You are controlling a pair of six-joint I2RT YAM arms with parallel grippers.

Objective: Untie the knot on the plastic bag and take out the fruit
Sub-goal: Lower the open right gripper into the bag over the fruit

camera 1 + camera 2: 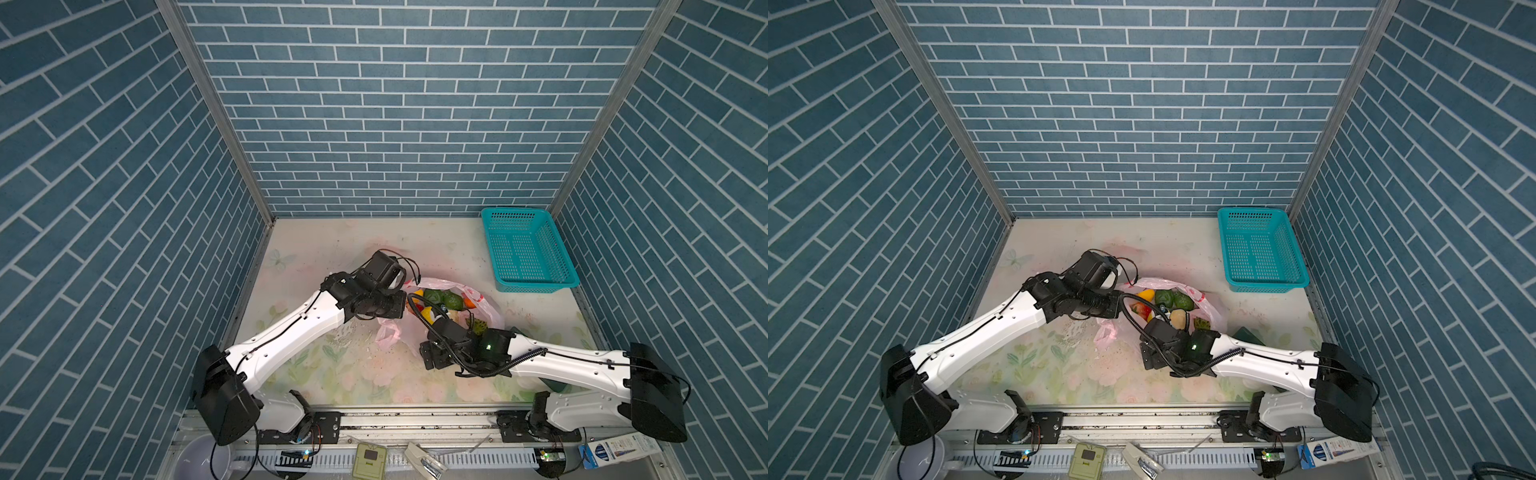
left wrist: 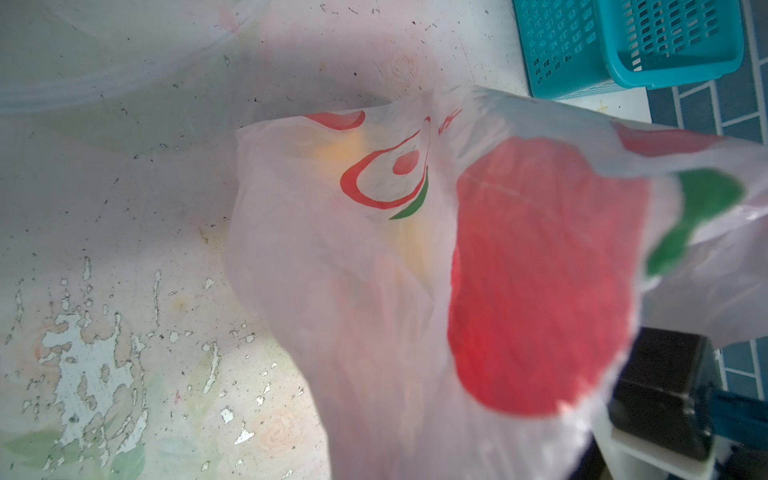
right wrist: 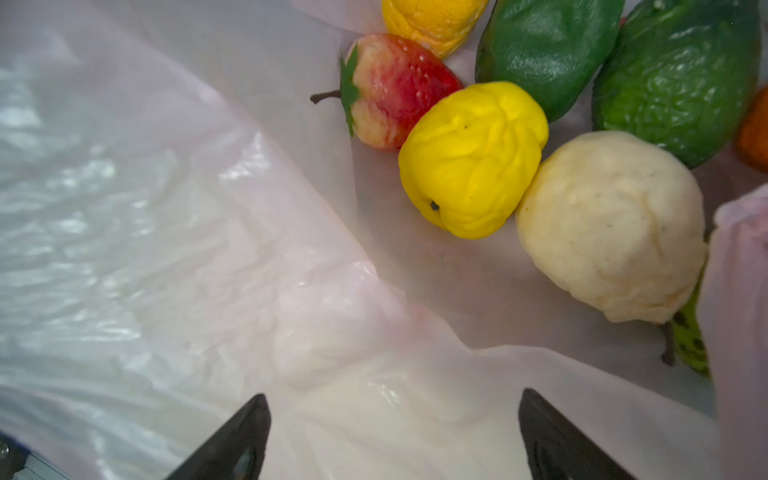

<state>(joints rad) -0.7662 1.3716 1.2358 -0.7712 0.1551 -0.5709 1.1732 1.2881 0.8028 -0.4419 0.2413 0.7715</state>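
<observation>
The bag [image 1: 488,309] lies mid-surface [image 1: 353,374] with its mouth open and no knot visible. One handle loop [image 1: 388,332] trails at its 7 o'clock. The left hand [image 1: 400,305], at the bag's 9 o'clock rim, is pinched together, apparently on the film. The right hand [image 3: 395,436], at 5 o'clock, has its jaws apart over loose film and holds nothing. The film looks thin, slippery and easily torn. The fruit [image 3: 473,158] seems light and soft, so each piece is best gripped gently round its middle. Eight pieces show: two dark green, one yellow, one yellow-orange, one strawberry, one cream, one orange, one speckled green. One basket [image 1: 525,249] stands at 1 o'clock.
</observation>
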